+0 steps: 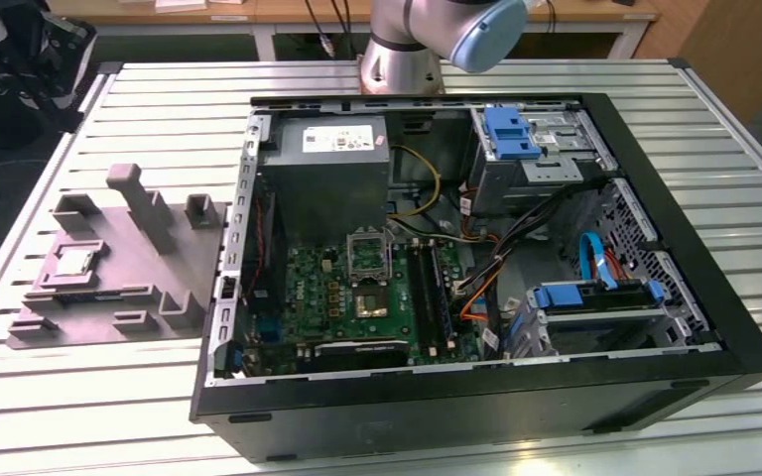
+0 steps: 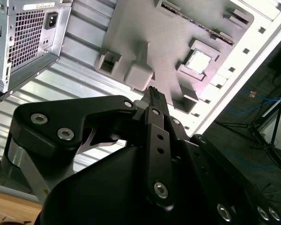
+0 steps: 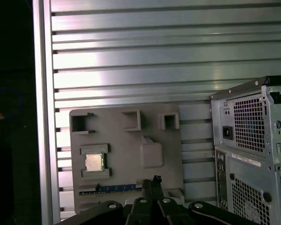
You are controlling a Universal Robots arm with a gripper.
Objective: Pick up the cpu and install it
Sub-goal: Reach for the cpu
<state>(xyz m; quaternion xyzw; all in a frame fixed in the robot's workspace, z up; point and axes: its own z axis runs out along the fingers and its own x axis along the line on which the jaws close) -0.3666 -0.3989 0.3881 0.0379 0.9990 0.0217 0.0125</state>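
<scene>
Basically nothing done yet on this one. The cpu (image 3: pixel 94 162) is sitting flat in its square pocket on the grey holder block (image 3: pixel 126 145), which lies on the slatted aluminium table (image 3: pixel 154 56) just beside the open computer case (image 1: pixel 487 416), on the exterior view's left. So it's not picked up, and the metal-framed socket (image 1: pixel 368 255) on the green motherboard (image 1: pixel 334 297) inside the case looks like it has no chip in it. Both the pick and the install are left to do.

The claw (image 3: pixel 152 182) looks closed, tips pressed together with nothing between them. In both wrist views it hangs well above the holder block, touching nothing. The tips seem to point at the plain middle part of the block, with the cpu off to one side of them, near but clearly apart. In the second wrist view the chip's shiny top (image 2: pixel 198 61) shows past the tip of the claw (image 2: pixel 153 92), lying uncovered in its pocket
</scene>
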